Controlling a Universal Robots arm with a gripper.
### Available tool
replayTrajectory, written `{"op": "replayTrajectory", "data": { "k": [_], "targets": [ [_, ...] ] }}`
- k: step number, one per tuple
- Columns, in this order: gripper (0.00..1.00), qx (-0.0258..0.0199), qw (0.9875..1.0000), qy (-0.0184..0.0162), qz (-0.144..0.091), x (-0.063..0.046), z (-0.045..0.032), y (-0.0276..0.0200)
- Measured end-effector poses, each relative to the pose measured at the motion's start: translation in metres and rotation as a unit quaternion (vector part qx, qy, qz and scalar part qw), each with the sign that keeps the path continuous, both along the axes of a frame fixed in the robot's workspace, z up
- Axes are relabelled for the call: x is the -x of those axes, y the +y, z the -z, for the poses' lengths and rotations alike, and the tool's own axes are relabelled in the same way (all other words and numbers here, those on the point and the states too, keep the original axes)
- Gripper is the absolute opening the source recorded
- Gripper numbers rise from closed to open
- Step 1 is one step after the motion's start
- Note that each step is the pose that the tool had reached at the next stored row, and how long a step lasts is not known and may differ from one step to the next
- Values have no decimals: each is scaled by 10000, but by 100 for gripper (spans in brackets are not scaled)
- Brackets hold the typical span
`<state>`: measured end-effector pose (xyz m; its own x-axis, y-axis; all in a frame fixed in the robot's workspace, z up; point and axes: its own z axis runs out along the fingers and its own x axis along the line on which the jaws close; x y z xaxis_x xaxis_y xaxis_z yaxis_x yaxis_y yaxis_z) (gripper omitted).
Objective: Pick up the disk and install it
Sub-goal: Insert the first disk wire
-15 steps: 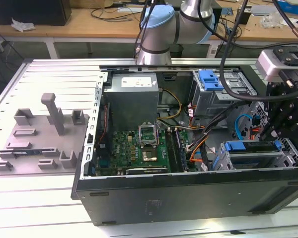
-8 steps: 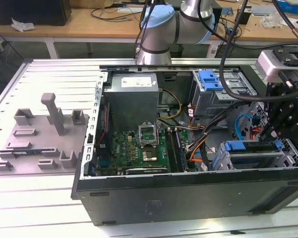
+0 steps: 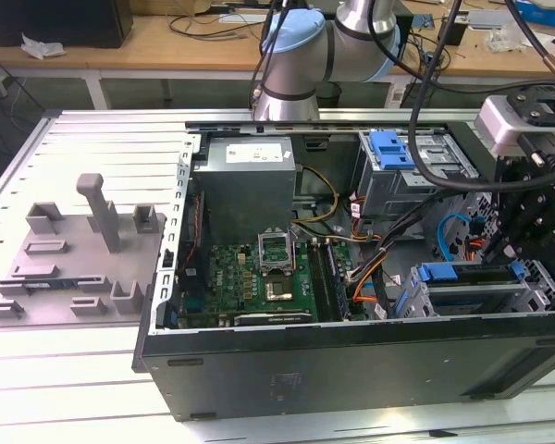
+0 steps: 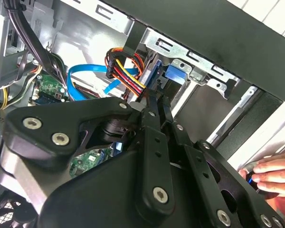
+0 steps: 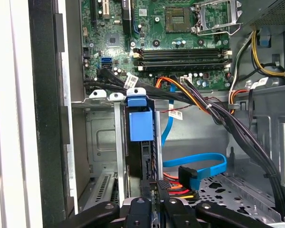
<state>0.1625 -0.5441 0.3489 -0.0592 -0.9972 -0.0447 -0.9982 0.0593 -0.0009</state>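
Disk (image 5: 140,124) stood on edge in the drive cage (image 5: 118,156) at the case's front corner, its blue carrier end showing between the cage's metal rails in the first wrist view. In the exterior view it lay in the cage nearer the exterior view's right. The gripper (image 5: 154,187) sat right at its near edge, and the jaws appeared close together, clamped on that thin edge.

By my judgement, it was a stiff, fairly heavy slab with smooth metal faces, and sensitive to knocks. The plastic carrier's edges looked the better place to hold it.

Counted: one disk, one gripper, one blue data cable (image 5: 194,164), one bundle of coloured power wires (image 5: 180,187), and one person's hand (image 4: 270,175) at the case's outer side.
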Motion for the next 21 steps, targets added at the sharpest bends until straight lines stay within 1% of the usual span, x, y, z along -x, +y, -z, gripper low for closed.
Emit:
{"op": "replayTrajectory", "data": {
  "k": [21],
  "targets": [
    [17, 0, 10000, 0, 0, -5, 68, 0]
  ]
}}
